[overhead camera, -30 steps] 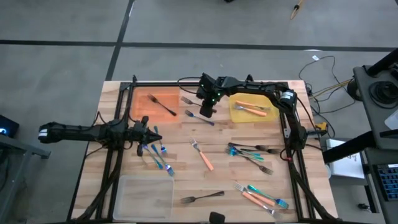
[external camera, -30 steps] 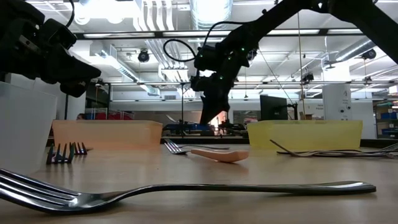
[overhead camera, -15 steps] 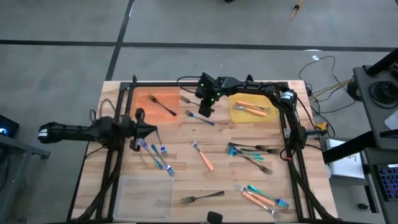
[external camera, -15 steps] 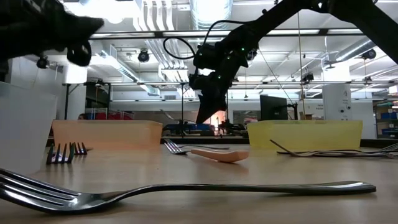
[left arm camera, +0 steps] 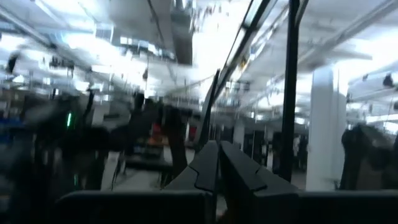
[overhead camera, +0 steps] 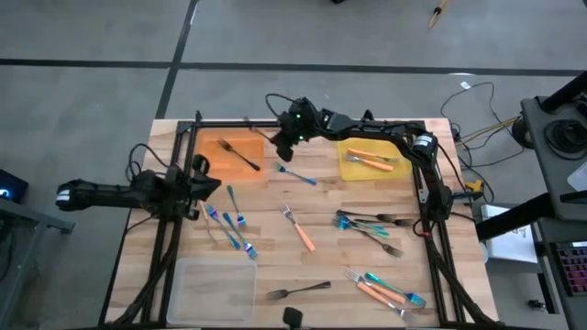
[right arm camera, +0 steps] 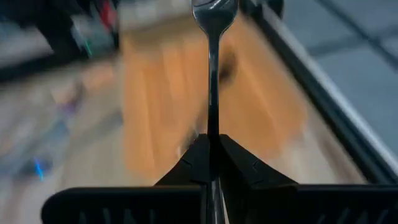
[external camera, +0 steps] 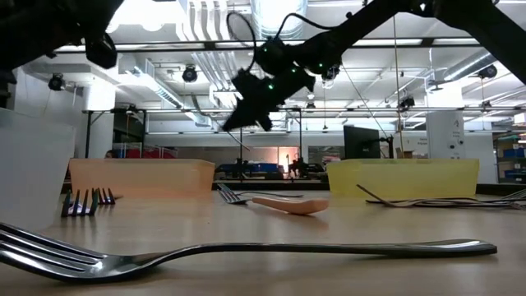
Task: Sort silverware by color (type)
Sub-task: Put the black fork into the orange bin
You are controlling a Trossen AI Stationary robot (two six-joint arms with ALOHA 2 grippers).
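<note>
your right gripper is clamped on a dark grey fork, held above the right edge of the orange tray at far left. your left gripper is closed and empty, left of the blue-teal forks.

In the high view two trays sit at the table's upper edge, one left holding a fork, one right holding two utensils, a third tray lies lower left, and loose forks scatter between
</note>
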